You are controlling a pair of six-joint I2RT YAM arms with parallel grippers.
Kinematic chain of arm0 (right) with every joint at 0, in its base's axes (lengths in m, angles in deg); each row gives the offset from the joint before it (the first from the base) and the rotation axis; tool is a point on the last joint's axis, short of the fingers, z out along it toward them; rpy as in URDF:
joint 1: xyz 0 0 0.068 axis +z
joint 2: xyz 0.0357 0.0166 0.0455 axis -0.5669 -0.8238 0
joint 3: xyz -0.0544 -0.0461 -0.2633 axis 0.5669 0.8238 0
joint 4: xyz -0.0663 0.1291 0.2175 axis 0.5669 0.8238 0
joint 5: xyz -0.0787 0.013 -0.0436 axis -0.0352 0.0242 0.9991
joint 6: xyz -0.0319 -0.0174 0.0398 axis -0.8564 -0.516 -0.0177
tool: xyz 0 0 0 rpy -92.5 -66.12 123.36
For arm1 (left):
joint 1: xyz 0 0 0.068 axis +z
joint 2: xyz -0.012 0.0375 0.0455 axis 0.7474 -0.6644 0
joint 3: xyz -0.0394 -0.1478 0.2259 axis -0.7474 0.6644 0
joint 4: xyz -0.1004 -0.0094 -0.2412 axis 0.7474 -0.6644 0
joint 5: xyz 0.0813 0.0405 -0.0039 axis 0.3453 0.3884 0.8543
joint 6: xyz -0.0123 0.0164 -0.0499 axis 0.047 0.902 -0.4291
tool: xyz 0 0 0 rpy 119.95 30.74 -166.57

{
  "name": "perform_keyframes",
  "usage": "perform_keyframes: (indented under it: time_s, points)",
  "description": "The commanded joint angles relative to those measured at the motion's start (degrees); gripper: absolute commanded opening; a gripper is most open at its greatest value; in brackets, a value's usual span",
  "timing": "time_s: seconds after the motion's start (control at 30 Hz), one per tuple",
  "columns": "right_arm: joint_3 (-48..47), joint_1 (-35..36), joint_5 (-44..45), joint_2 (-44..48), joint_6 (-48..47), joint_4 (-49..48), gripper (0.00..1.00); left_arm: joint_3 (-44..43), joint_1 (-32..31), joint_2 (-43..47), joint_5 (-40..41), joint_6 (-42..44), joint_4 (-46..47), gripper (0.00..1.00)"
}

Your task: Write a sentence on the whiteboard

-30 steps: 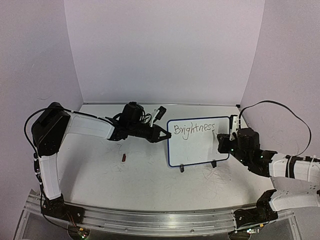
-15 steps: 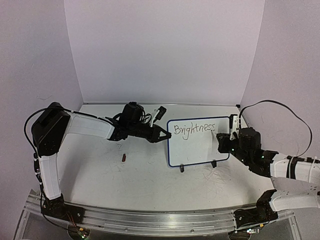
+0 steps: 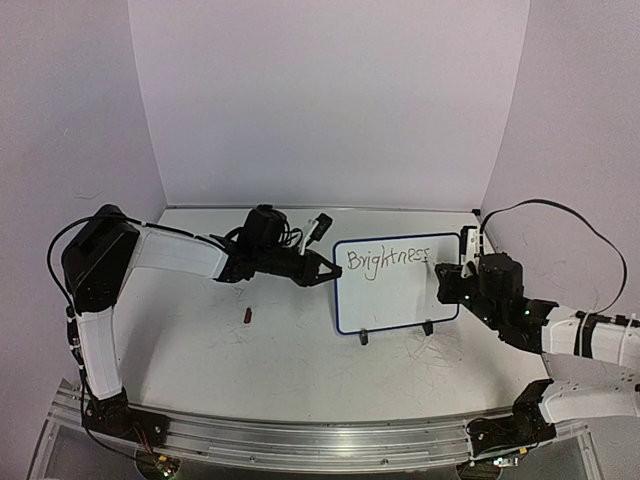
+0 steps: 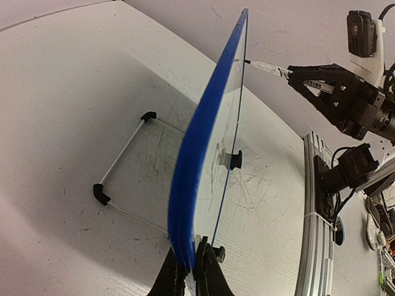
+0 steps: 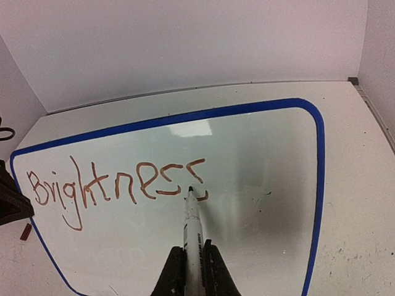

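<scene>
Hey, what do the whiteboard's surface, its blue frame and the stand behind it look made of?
Whiteboard surface: glossy, likely a coated panel; it mirrors light. Blue frame: probably plastic, smooth, with rounded corners. Stand: thin pale rod, likely metal, with black end caps.

Noted whiteboard (image 3: 395, 285) upright across centre-right of surface (image 3: 300, 370), barring front-to-back passage there. Found left edge occupied by left end effector (image 3: 328, 272) clamped on it, right side by right end effector (image 3: 440, 280) gripping marker (image 5: 192, 225), tip at board face. Logged wire stand (image 4: 123, 163) behind board, small red-brown piece (image 3: 247, 316) front-left. Saw bare surface along near edge.
</scene>
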State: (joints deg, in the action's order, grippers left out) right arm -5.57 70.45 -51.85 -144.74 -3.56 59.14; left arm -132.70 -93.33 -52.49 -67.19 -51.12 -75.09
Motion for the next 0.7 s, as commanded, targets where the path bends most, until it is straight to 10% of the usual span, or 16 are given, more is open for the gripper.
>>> perform_keyframes:
  time_s: [0.0,0.67]
  points:
    - [-2.74,-0.39,2.1,-0.17,-0.92,-1.72,0.0,0.98,-0.25,0.38,5.24,2.65,-5.82,0.0]
    - [-2.77,-0.53,3.68,-1.87,-0.76,-1.59,0.0,0.82,-0.2,0.4,5.31,2.62,-5.91,0.0]
